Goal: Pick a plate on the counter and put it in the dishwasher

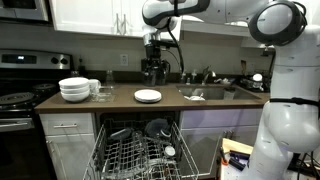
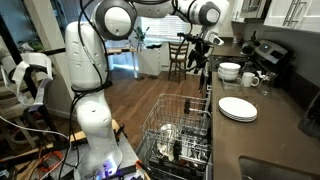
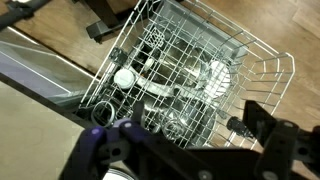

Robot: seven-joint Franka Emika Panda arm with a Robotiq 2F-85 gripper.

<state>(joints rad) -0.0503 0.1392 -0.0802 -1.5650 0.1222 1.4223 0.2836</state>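
Note:
The small stack of white plates [image 1: 148,96] lies flat on the dark brown counter [image 1: 120,101], also seen in an exterior view [image 2: 237,108]. The dishwasher stands open below it, its grey wire rack [image 1: 140,155] pulled out and holding several dishes [image 2: 180,135]. My gripper [image 1: 153,70] hangs in the air above the counter edge and rack, well above the plates [image 2: 200,50]. In the wrist view its dark fingers [image 3: 190,140] stand wide apart with nothing between them, and the rack [image 3: 180,70] fills the picture below.
A stack of white bowls [image 1: 74,90] and mugs [image 2: 250,79] stand on the counter by the black stove [image 1: 20,95]. A sink [image 1: 205,93] with a faucet lies on the plates' other side. The pulled-out rack juts over the wooden floor [image 2: 130,100].

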